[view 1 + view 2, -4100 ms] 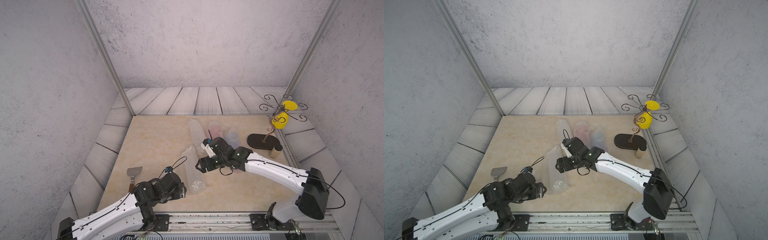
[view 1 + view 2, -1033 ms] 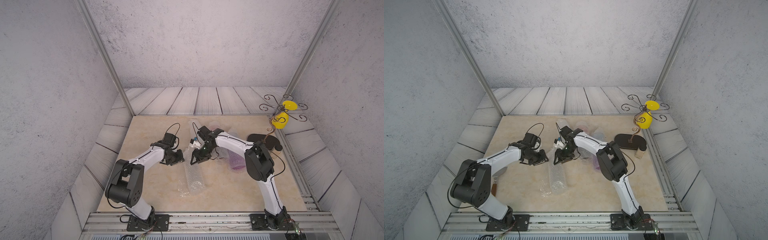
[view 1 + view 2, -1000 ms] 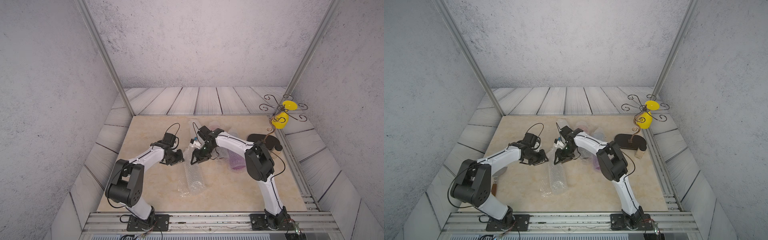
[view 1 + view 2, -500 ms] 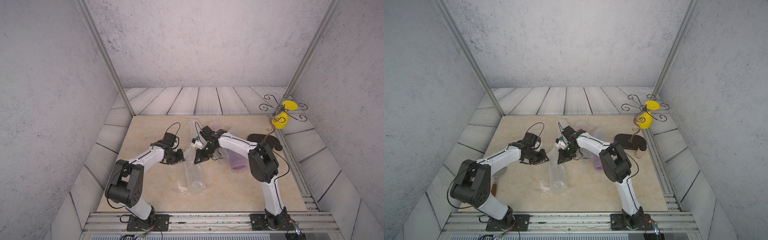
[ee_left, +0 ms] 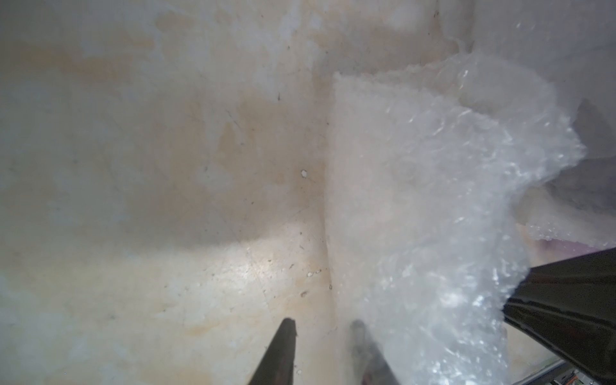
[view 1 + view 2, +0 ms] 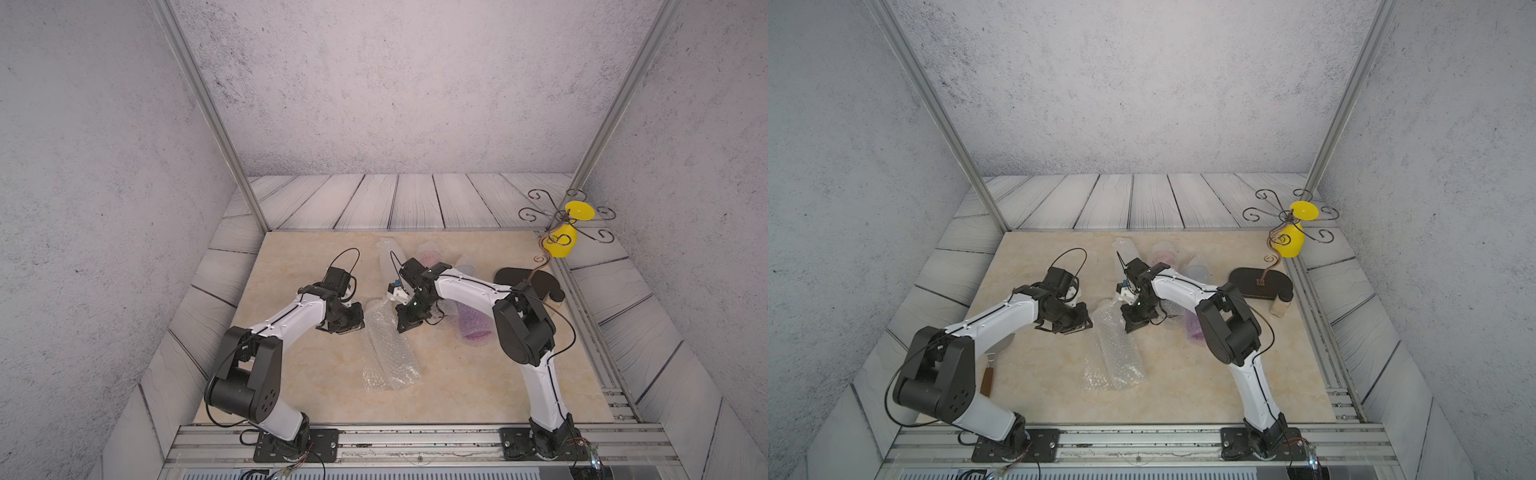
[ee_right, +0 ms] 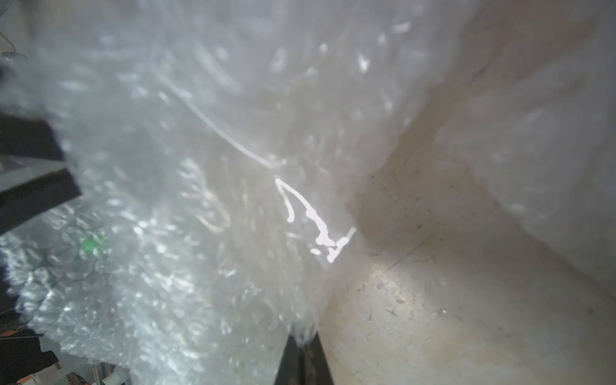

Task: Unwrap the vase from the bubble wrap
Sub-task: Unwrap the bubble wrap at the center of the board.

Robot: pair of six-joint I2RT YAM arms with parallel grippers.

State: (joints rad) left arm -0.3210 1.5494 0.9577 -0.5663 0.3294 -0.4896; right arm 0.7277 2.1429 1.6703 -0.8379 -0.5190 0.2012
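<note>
Clear bubble wrap (image 6: pixel 388 347) lies as a loose roll in the middle of the beige table (image 6: pixel 316 374), running near to far, and both arms meet at its far end.

The change is on the right. A second ago the right gripper (image 6: pixel 402 327) had its jaws apart over the far right corner of the roll. Now they are pressed together. The right wrist view shows a thin edge of the sheet running down into the closed tips, so it looks like a pinch on the wrap itself.

The left gripper (image 6: pixel 354 326) is at the far left side of the roll. In the left wrist view its fingers (image 5: pixel 283 346) stand a little apart. One is over bare table and the other shows dimly through the sheet's edge, clamping nothing that I can see.

So the hold is probably made and the peel can start. Drawing the pinched edge up and to the right should open a layer, provided the left side pins the roll so that it is not dragged along.

A purple vase (image 6: pixel 473 326) lies just right of the right gripper. Whether this roll holds anything, I cannot tell.
</note>
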